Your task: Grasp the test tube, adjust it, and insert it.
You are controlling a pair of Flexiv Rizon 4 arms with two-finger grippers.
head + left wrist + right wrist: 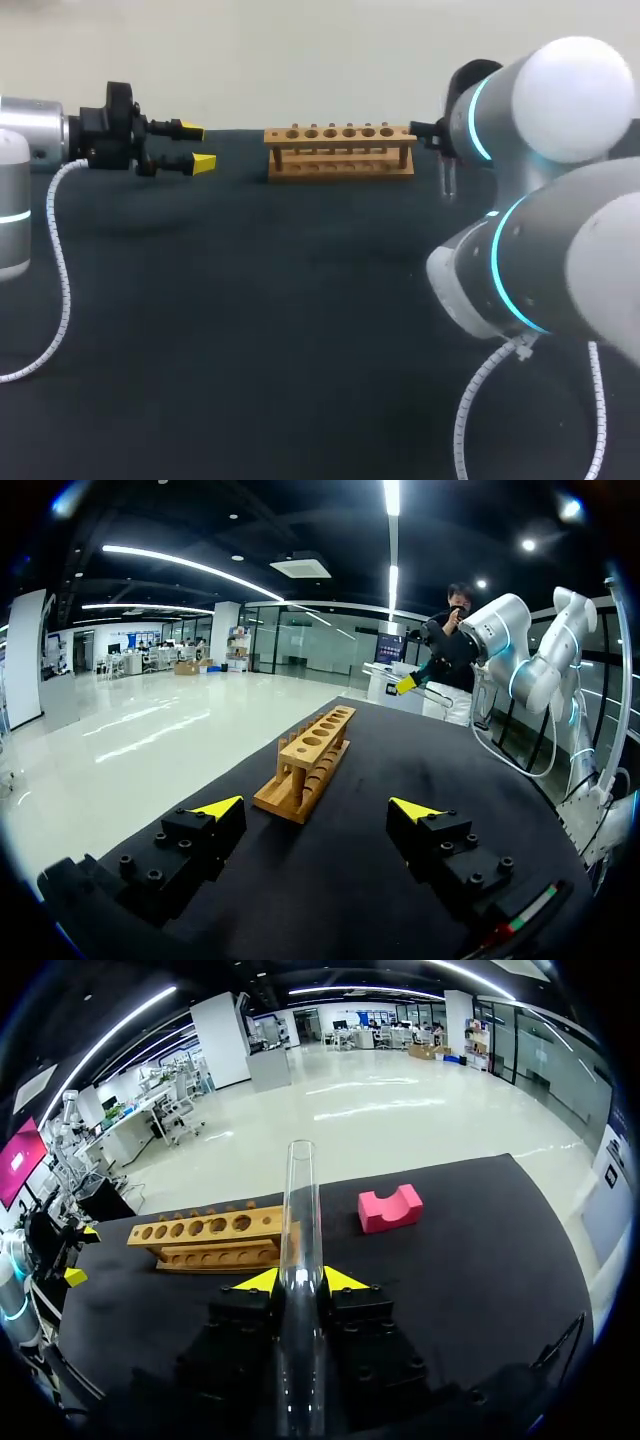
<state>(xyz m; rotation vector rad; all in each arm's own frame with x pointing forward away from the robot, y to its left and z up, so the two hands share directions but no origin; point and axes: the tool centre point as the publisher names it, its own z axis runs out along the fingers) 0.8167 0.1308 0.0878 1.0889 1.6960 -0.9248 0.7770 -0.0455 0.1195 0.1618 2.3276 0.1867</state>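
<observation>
Currently, the yellow-tipped fingers of the right gripper (300, 1282) are pinching a clear glass test tube (300, 1200) from both sides, with much of its length sticking out ahead of the tips. This gripper is holding the tube in the air just right of a light wooden tube rack (340, 152) with a row of round holes. The rack is sitting at the far middle of the dark cloth-covered table (250, 330). A pink notched block (390, 1208) is lying near the rack's right end, apart from it. Left of the rack, the left gripper (197, 147) is hovering with its fingers spread wide and gripping nothing, pointing toward the rack.
</observation>
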